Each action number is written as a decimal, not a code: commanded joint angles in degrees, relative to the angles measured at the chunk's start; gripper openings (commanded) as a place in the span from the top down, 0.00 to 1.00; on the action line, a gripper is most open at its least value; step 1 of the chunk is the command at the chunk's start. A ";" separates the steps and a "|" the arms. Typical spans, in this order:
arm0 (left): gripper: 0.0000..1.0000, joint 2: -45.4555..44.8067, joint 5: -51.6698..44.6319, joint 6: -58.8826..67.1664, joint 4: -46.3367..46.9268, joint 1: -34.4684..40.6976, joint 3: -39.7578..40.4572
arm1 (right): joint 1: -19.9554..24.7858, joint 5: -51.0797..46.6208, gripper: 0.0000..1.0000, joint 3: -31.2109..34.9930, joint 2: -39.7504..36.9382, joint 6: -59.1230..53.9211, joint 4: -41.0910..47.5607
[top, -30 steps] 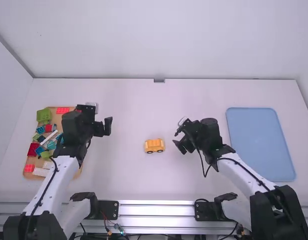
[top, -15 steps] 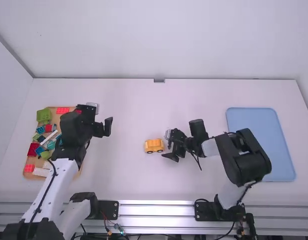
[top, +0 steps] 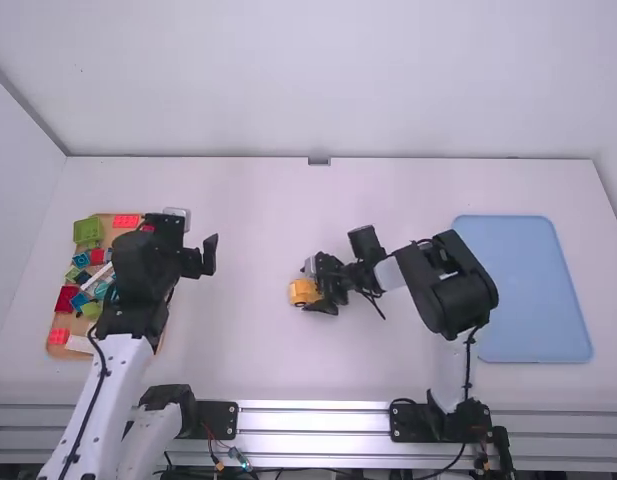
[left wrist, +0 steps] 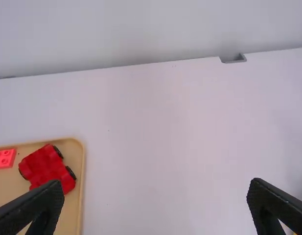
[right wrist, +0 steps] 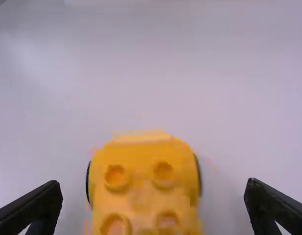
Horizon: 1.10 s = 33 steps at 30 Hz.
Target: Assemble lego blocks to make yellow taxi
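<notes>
Yellow car [top: 301,292], the taxi: it sits on the white table [top: 248,350], near the middle. It has round bumps on top and dark wheels at its sides. Its long way seems to run left to right across the table, in line with the right gripper's reach. I can't tell which end is the front.

Right at the car is the right gripper [right wrist: 151,191]. Its two fingers are wide apart, one out past each long side, not pinching it. I think they are set like that so they can squeeze the car's sides and pick it up.

To the right of the car, well apart, lies a flat blue tray [top: 528,290]. Maybe that is where the taxi should go.

To the left of the car, well apart, the left gripper [left wrist: 153,191] has its fingers wide open with nothing in them. Farther left of the car is a tan tray [left wrist: 4,183]. It has a red car [left wrist: 45,166] and a green block [top: 88,231] in it, likely kept there out of the way.
</notes>
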State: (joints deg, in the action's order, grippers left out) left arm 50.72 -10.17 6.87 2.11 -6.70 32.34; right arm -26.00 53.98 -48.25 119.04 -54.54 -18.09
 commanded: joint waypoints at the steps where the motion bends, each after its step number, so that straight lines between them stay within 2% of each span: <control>1: 0.01 -0.70 0.59 0.04 -0.13 0.26 -0.96 | -1.33 -5.44 0.07 -0.42 0.96 1.84 -0.07; 4: 0.01 -0.70 0.61 0.07 -0.31 0.28 -0.98 | -2.45 -7.54 0.17 -0.42 0.96 2.23 -0.04; 6: 0.01 -0.70 0.66 0.02 -0.39 0.28 -1.05 | -3.06 -7.74 0.33 -0.44 0.96 2.21 -0.09; 9: 0.01 -0.68 0.63 0.04 -0.22 0.26 -1.14 | -3.48 -7.80 0.44 -0.59 0.94 3.32 -0.37; 15: 0.01 -0.70 0.66 0.07 -0.24 0.28 -1.14 | -1.31 -7.82 0.49 -0.52 -1.49 7.21 0.79; 19: 0.01 -0.70 0.85 0.31 -0.59 0.26 -1.14 | 3.63 -11.02 0.50 -0.55 -8.26 5.07 9.40; 21: 0.01 -0.70 0.83 0.24 -1.05 0.26 -1.14 | 8.31 -17.53 0.49 -0.52 -13.70 5.07 15.50; 23: 0.01 -0.70 0.83 0.24 -1.36 0.26 -1.14 | 12.09 -21.92 0.52 -0.52 -17.57 5.16 19.52; 26: 0.01 -0.70 0.81 0.22 -2.60 0.28 -1.14 | 21.73 -26.93 0.53 0.04 -24.55 7.26 23.61; 27: 0.01 -0.70 0.81 0.20 -2.89 0.26 -1.14 | 23.89 -27.47 0.54 0.44 -25.62 8.13 23.26; 30: 0.01 -0.70 0.59 0.04 -4.39 0.26 -1.14 | 34.64 -29.22 0.56 2.58 -28.50 14.16 19.91; 31: 0.01 -0.70 0.59 0.04 -4.55 0.28 -1.14 | 35.85 -29.77 0.55 2.80 -28.55 15.21 19.30; 33: 0.01 -0.70 0.59 0.02 -5.49 0.33 -1.14 | 43.93 -33.86 0.53 4.59 -28.24 23.32 14.71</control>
State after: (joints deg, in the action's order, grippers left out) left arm 50.72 -9.78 6.90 -2.98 -6.70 31.86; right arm 13.98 24.91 -46.00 90.78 -39.55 -3.29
